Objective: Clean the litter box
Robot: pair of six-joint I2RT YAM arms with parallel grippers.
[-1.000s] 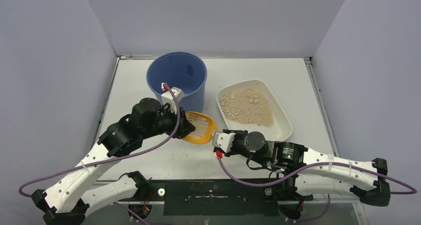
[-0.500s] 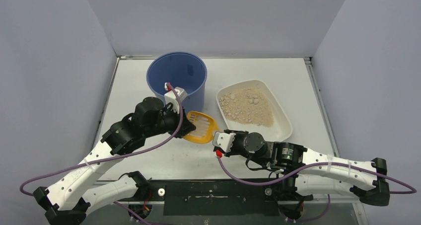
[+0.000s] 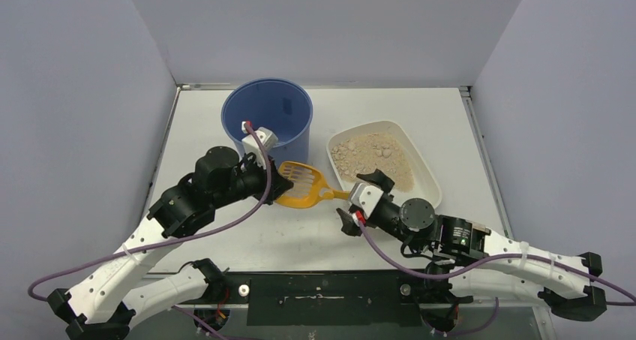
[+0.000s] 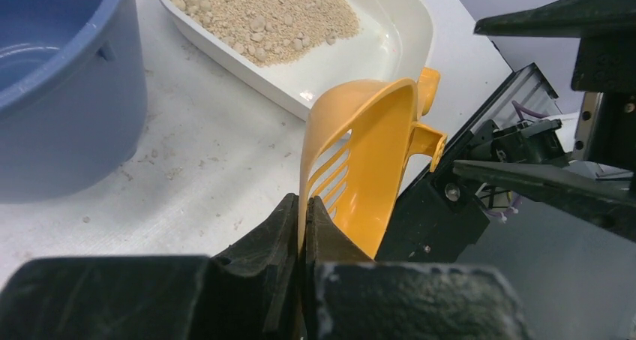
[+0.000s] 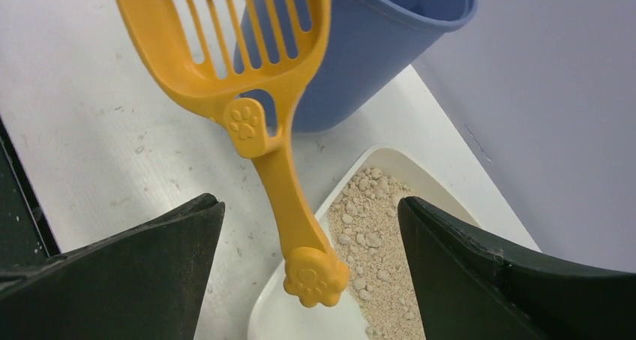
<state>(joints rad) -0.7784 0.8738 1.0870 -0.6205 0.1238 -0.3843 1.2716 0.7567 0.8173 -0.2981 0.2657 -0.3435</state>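
Litter box (image 3: 424,176) nr paw-stamped scoop (image 3: 300,186)

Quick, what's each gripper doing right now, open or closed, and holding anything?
Left gripper: closed, pinching the rim of the yellow scoop.
Right gripper: open, holding nothing.

Right wrist view: scoop (image 5: 247,122) front cut off at top; litter box (image 5: 337,181) cropped at bottom.

Scoop (image 3: 300,184) handle lies between the open right claw's fingers, bucket (image 3: 297,148) and litter box (image 3: 428,182) flanking; nearer table (image 3: 285,236) lies bare.
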